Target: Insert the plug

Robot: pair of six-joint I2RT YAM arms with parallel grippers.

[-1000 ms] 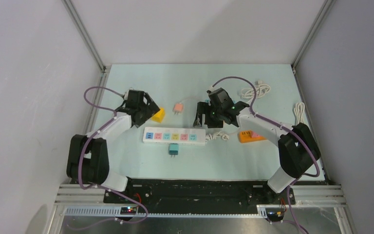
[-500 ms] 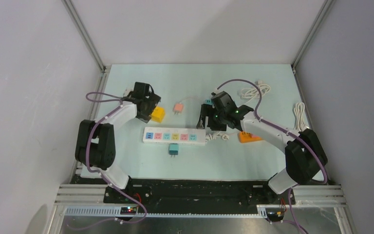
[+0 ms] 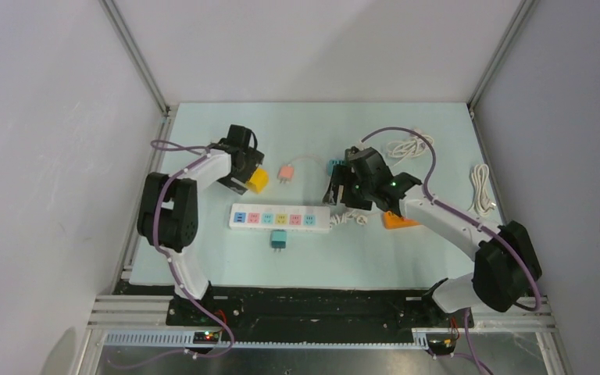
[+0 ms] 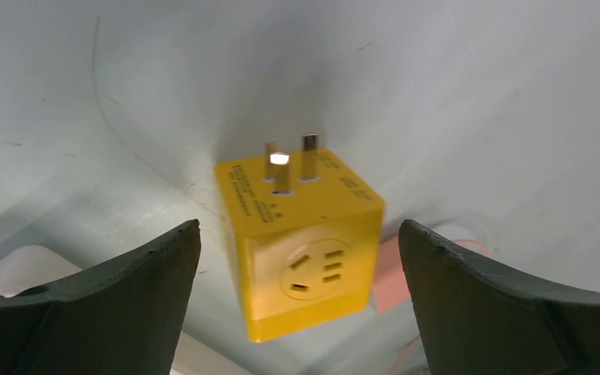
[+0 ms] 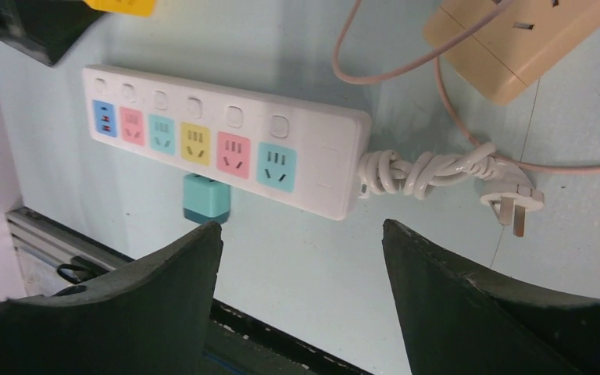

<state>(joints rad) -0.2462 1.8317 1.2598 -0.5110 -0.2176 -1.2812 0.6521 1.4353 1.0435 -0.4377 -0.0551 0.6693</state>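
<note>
Our left gripper (image 4: pixel 298 234) gapes over the yellow cube plug (image 4: pixel 305 250); our right gripper (image 5: pixel 302 234) is open, empty. Seemingly light, rigid, slick: we'd pinch its flat sides.

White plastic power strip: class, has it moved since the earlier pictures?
No. The white plastic power strip stays just beyond the small teal plug, as before.

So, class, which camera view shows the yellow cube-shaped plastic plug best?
Left wrist: the yellow cube-shaped plastic plug sits large and central, prongs and socket face clear. Top external shows it small and distant; right wrist catches only a yellow sliver.
</note>
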